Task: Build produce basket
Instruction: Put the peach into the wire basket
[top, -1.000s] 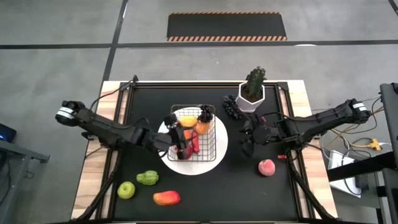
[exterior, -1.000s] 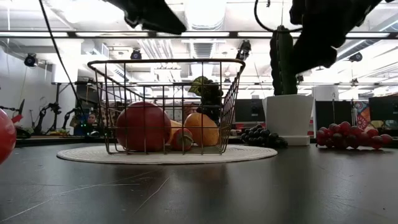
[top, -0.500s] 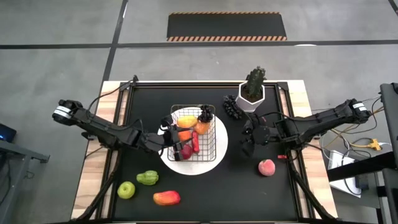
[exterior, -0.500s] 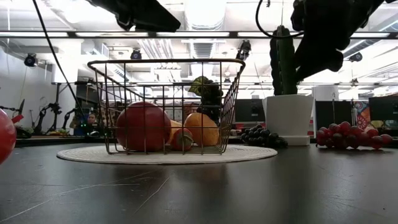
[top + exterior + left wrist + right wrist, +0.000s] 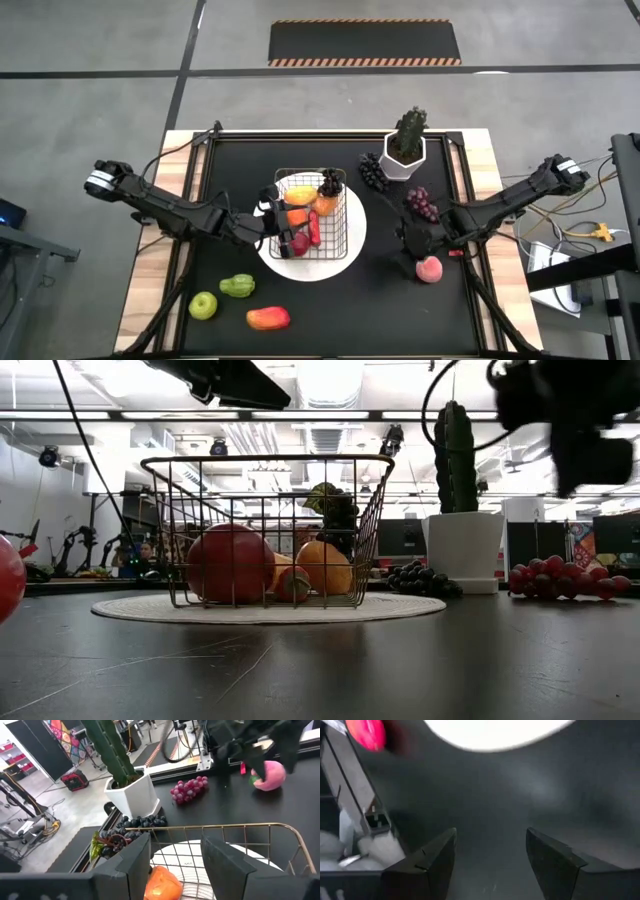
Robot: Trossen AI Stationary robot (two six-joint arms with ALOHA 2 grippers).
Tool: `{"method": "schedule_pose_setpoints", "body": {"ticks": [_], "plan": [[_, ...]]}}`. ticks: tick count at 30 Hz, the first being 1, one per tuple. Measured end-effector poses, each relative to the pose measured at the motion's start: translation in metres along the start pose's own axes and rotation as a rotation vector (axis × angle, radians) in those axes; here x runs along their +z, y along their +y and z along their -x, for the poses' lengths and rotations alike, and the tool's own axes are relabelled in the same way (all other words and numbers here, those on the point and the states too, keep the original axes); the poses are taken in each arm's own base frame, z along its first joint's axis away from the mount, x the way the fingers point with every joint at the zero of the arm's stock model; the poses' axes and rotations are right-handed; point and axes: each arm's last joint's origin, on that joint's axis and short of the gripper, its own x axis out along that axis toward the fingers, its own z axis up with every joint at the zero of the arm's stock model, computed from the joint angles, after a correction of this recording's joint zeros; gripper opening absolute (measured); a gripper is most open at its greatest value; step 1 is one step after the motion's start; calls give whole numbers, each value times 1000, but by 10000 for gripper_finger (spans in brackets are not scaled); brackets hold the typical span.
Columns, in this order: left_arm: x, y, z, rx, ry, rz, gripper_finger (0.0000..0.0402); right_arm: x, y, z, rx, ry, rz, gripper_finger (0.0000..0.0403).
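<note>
The wire basket (image 5: 312, 225) stands on a round white plate (image 5: 352, 240) and holds an orange (image 5: 322, 567), a red apple (image 5: 232, 563), a red chili (image 5: 314, 232) and a dark grape bunch (image 5: 330, 183). My left gripper (image 5: 276, 222) hovers open above the basket's left rim (image 5: 210, 826), nothing between its fingers. My right gripper (image 5: 405, 246) is open above the table, just left of the peach (image 5: 429, 269). On the table lie red grapes (image 5: 420, 203), dark grapes (image 5: 372, 172), a green pepper (image 5: 238, 286), a green apple (image 5: 203, 305) and a mango (image 5: 267, 318).
A spiky green plant in a white pot (image 5: 405, 150) stands at the back, right of the basket. Bare black table lies between the plate and the peach and along the near edge on the right.
My right gripper has swung toward the table's near edge and a little down, rolling its wrist, from beside the red grapes to beside the peach. The red grape bunch, which the arm covered before, now shows.
</note>
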Motion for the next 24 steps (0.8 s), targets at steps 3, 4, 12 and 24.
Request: {"method": "schedule_pose_setpoints", "body": {"ticks": [3,4,12,24], "plan": [[0,0,0,0,0,-4,157,-9,2,-1,-54,57,-90,217],[0,0,0,0,-1,-5,157,-12,3,1,-86,72,-118,214],[1,1,1,0,-5,-17,157,-25,30,30,-351,126,-124,205],[2,1,2,0,-8,-15,157,-49,39,16,-640,342,-169,297]]}}
